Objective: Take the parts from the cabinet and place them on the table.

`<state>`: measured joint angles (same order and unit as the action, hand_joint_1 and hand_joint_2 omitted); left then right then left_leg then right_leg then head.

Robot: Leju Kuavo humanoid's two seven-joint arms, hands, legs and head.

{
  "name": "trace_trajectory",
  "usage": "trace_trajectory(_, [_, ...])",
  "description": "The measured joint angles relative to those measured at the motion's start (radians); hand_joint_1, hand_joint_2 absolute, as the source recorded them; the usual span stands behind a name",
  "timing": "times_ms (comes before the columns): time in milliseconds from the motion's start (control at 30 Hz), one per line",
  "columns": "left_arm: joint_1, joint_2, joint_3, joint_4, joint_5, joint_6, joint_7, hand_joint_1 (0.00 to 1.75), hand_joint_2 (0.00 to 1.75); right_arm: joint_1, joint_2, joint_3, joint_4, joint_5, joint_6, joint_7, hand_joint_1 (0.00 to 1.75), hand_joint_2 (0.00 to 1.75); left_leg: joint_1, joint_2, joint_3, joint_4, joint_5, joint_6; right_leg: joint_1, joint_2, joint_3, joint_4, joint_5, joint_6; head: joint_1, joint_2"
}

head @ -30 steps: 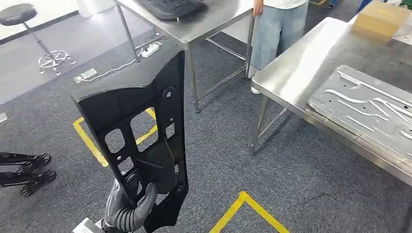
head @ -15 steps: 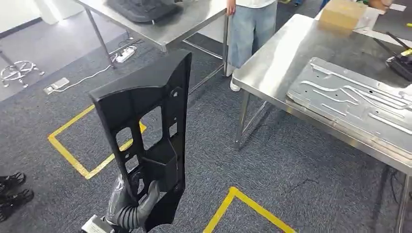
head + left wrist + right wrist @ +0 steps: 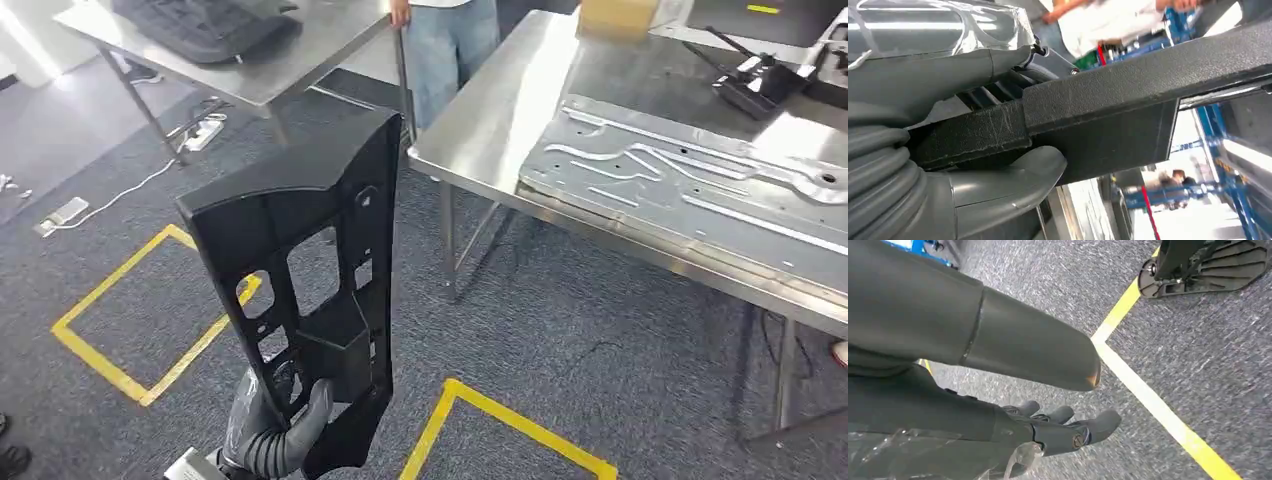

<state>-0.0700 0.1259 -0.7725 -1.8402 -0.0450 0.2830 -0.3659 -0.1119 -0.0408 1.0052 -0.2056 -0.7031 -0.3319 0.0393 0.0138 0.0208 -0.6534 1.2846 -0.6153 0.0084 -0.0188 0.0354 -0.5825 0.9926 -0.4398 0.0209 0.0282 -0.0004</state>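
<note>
The black part [image 3: 305,270] stands upright, gripped at its lower end by the left hand [image 3: 268,430], thumb [image 3: 1008,182] pressed along its edge, fingers wrapped behind. It's held above the carpet, well short of the steel table [image 3: 500,110] to the right. The right hand [image 3: 1058,432] hangs over the floor, fingers loose and apart, holding nothing.

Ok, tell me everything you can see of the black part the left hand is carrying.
The black part is a long, flat panel of matte, textured plastic by its look, wider at the top and narrower toward the bottom, with several cut-out openings and a boxy raised section low down. It stands roughly upright above the carpet, near the steel table but apart from it. The left hand grips its lower end, thumb pressed against one face.
</note>
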Motion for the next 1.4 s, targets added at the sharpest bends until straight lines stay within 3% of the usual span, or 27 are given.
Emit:
trace_trajectory(33, [0.000,0.000,0.000,0.007,0.003,-0.002,-0.005,1.75,1.75,0.000,0.001,0.000,0.000,0.000,-0.003,-0.003,0.00,0.00,-0.004,-0.002,-0.003,-0.003,0.015,0.007,0.004,0.011,0.000,0.000,0.001,-0.002,0.000,0.000])
trace_trajectory(100, [0.000,-0.002,0.002,0.015,0.003,-0.003,-0.012,1.75,1.75,0.000,0.002,0.000,0.000,0.001,-0.013,-0.013,0.00,0.00,-0.016,-0.014,0.049,-0.129,0.091,0.032,0.012,0.035,-0.001,-0.001,0.004,-0.006,0.000,0.000])
trace_trajectory(133, [-0.001,-0.002,0.002,0.016,0.003,-0.003,-0.012,1.75,1.75,0.000,0.003,0.000,0.000,0.002,-0.018,-0.020,0.00,0.00,-0.026,-0.033,0.093,-0.228,0.136,0.051,0.013,0.045,-0.001,-0.002,0.006,-0.008,0.000,0.000])
trace_trajectory(167, [-0.003,-0.003,0.003,0.016,0.002,-0.004,-0.012,1.75,1.75,-0.001,0.012,0.000,0.000,0.003,-0.021,-0.026,0.00,0.00,-0.037,-0.074,0.131,-0.311,0.159,0.071,0.005,0.052,-0.001,-0.002,0.009,-0.010,0.000,0.000])
trace_trajectory(200, [-0.005,-0.003,0.003,0.017,0.001,-0.004,-0.012,1.75,1.75,0.001,0.012,0.000,0.000,0.003,-0.026,-0.031,0.00,0.00,-0.040,-0.066,0.139,-0.327,0.161,0.069,0.013,0.065,-0.003,-0.001,0.009,-0.010,-0.001,0.000])
trace_trajectory(267, [-0.010,-0.005,0.009,0.017,-0.003,-0.003,-0.008,1.75,1.75,0.005,0.011,0.000,0.000,0.002,-0.031,-0.035,0.00,0.00,-0.048,-0.052,0.139,-0.330,0.166,0.061,0.007,0.075,-0.007,-0.003,0.013,-0.006,-0.002,0.000])
trace_trajectory(333, [-0.011,-0.006,0.013,0.016,-0.008,-0.004,-0.006,1.75,1.75,0.007,0.011,0.000,0.000,0.002,-0.032,-0.037,0.00,0.00,-0.036,-0.032,0.143,-0.355,0.181,0.059,0.016,0.087,-0.010,-0.005,0.018,0.006,-0.003,0.000])
trace_trajectory(400, [-0.013,-0.009,0.016,0.016,-0.010,-0.004,0.003,1.75,1.75,0.006,0.011,0.000,0.000,0.002,-0.031,-0.037,0.00,0.00,-0.030,-0.019,0.144,-0.363,0.189,0.058,0.016,0.003,-0.036,0.060,-0.042,0.015,0.002,0.000])
trace_trajectory(500, [-0.012,-0.013,0.018,0.016,-0.016,-0.004,0.026,1.75,1.75,0.004,0.011,0.000,0.000,0.000,-0.028,-0.030,0.00,0.00,-0.024,0.011,0.141,-0.363,0.190,0.058,0.003,-0.021,-0.130,0.283,-0.149,0.034,0.003,0.000])
trace_trajectory(567, [-0.014,-0.016,0.018,0.016,-0.019,-0.004,0.047,1.75,1.75,0.004,0.009,0.000,0.000,0.000,-0.028,-0.031,0.00,0.00,-0.013,0.031,0.141,-0.360,0.189,0.052,-0.008,-0.027,-0.116,0.272,-0.121,0.052,0.003,0.000])
trace_trajectory(633, [-0.023,-0.018,0.018,0.015,-0.018,-0.002,0.063,1.75,1.75,0.004,0.004,0.000,0.000,-0.001,-0.028,-0.032,0.00,0.00,0.003,0.047,0.139,-0.345,0.180,0.033,-0.025,-0.051,-0.024,0.107,-0.040,0.078,0.003,0.000])
trace_trajectory(667, [-0.031,-0.019,0.018,0.013,-0.018,-0.002,0.066,1.75,1.75,0.004,0.005,0.000,0.000,-0.001,-0.028,-0.035,0.00,0.00,0.004,0.052,0.134,-0.326,0.169,0.017,-0.035,-0.086,0.018,0.027,-0.017,0.094,0.003,0.000])
trace_trajectory(700, [-0.040,-0.019,0.018,0.010,-0.014,-0.001,0.070,1.75,1.75,0.003,0.021,0.000,-0.002,-0.001,-0.028,-0.038,0.00,0.00,-0.012,0.056,0.123,-0.306,0.159,0.005,-0.028,-0.095,0.012,0.031,-0.035,0.094,0.008,0.000])
trace_trajectory(733, [-0.046,-0.021,0.018,0.007,-0.014,-0.001,0.072,1.75,1.75,0.003,0.009,0.000,0.000,0.000,-0.030,-0.042,0.00,0.00,-0.003,0.060,0.118,-0.293,0.156,0.005,-0.033,-0.071,0.003,0.035,-0.031,0.060,0.005,0.000])
trace_trajectory(833, [-0.063,-0.021,0.014,0.003,-0.009,-0.006,0.083,1.75,1.75,0.003,0.008,0.000,0.000,0.000,-0.032,-0.053,0.00,0.00,0.004,0.068,0.118,-0.294,0.156,-0.001,-0.034,-0.044,-0.009,0.040,-0.026,0.042,-0.005,0.000])
trace_trajectory(867, [-0.076,-0.021,0.011,0.003,-0.008,-0.012,0.087,1.75,1.75,0.000,0.008,0.000,0.000,-0.001,-0.036,-0.057,0.00,0.00,0.007,0.051,0.117,-0.284,0.140,-0.005,-0.030,-0.037,-0.010,0.038,-0.023,0.034,-0.005,0.000])
trace_trajectory(900, [-0.088,-0.022,0.010,0.002,-0.006,-0.016,0.090,1.75,1.75,-0.001,0.008,-0.001,0.000,-0.003,-0.038,-0.057,0.00,0.00,0.011,0.026,0.100,-0.238,0.106,-0.006,-0.030,-0.031,-0.011,0.037,-0.021,0.031,-0.007,0.000])
trace_trajectory(967, [-0.105,-0.023,0.007,0.000,0.006,-0.022,0.104,1.75,1.75,-0.002,0.008,-0.001,0.000,-0.003,-0.038,-0.063,0.00,0.00,0.007,0.005,0.022,-0.059,0.023,-0.007,-0.028,-0.011,-0.016,0.037,-0.017,0.024,-0.008,0.000])
trace_trajectory(1033, [-0.111,-0.023,0.002,0.000,0.030,-0.027,0.118,1.75,1.75,-0.002,0.010,-0.001,0.000,-0.008,-0.038,-0.063,0.00,0.00,0.005,0.001,-0.028,0.040,0.005,0.000,-0.021,0.014,-0.020,0.037,-0.013,0.017,-0.009,0.000])
trace_trajectory(1067, [-0.115,-0.023,-0.003,0.000,0.043,-0.030,0.121,1.75,1.75,-0.001,0.010,-0.001,0.000,-0.009,-0.038,-0.063,0.00,0.00,0.000,-0.003,-0.022,0.022,0.024,0.009,-0.017,0.027,-0.021,0.037,-0.012,0.016,-0.010,0.000])
trace_trajectory(1133, [-0.129,-0.023,-0.009,0.000,0.059,-0.034,0.121,1.75,1.75,-0.001,0.011,-0.001,0.000,-0.013,-0.039,-0.062,0.00,0.00,-0.016,-0.023,0.049,-0.137,0.111,0.046,-0.006,0.052,-0.021,0.035,-0.007,0.011,-0.010,0.000])
trace_trajectory(1167, [-0.136,-0.024,-0.011,0.000,0.062,-0.034,0.121,1.75,1.75,-0.002,0.013,-0.001,0.000,-0.015,-0.039,-0.062,0.00,0.00,-0.027,-0.054,0.091,-0.226,0.148,0.069,-0.005,0.062,-0.022,0.034,-0.004,0.010,-0.010,0.000])
trace_trajectory(1200, [-0.142,-0.024,-0.012,0.000,0.063,-0.034,0.121,1.75,1.75,-0.002,0.022,-0.001,0.000,-0.018,-0.039,-0.061,0.00,0.00,-0.032,-0.090,0.114,-0.276,0.144,0.091,-0.004,0.069,-0.024,0.034,-0.001,0.012,-0.008,0.000])
trace_trajectory(1267, [-0.149,-0.025,-0.015,0.000,0.066,-0.035,0.121,1.75,1.75,0.005,0.018,-0.001,0.000,-0.018,-0.039,-0.057,0.00,0.00,-0.037,-0.069,0.115,-0.289,0.154,0.075,-0.006,0.088,-0.029,0.028,0.006,0.018,-0.011,0.000])
trace_trajectory(1333, [-0.155,-0.028,-0.018,0.000,0.074,-0.038,0.120,1.75,1.75,0.004,0.016,-0.001,0.000,-0.018,-0.039,-0.048,0.00,0.00,-0.037,-0.053,0.116,-0.301,0.159,0.071,-0.007,0.102,-0.032,0.020,0.013,0.030,-0.011,0.000])
trace_trajectory(1367, [-0.156,-0.031,-0.019,0.000,0.079,-0.038,0.118,1.75,1.75,0.005,0.012,-0.001,0.000,-0.019,-0.040,-0.045,0.00,0.00,-0.020,-0.038,0.119,-0.320,0.171,0.061,-0.007,0.093,-0.035,0.026,0.010,0.030,-0.011,0.000])
trace_trajectory(1400, [-0.159,-0.033,-0.021,0.000,0.083,-0.038,0.117,1.75,1.75,0.004,0.013,-0.001,0.000,-0.021,-0.042,-0.044,0.00,0.00,-0.024,-0.032,0.120,-0.325,0.176,0.059,-0.002,0.039,-0.051,0.056,-0.018,0.032,-0.009,0.000])
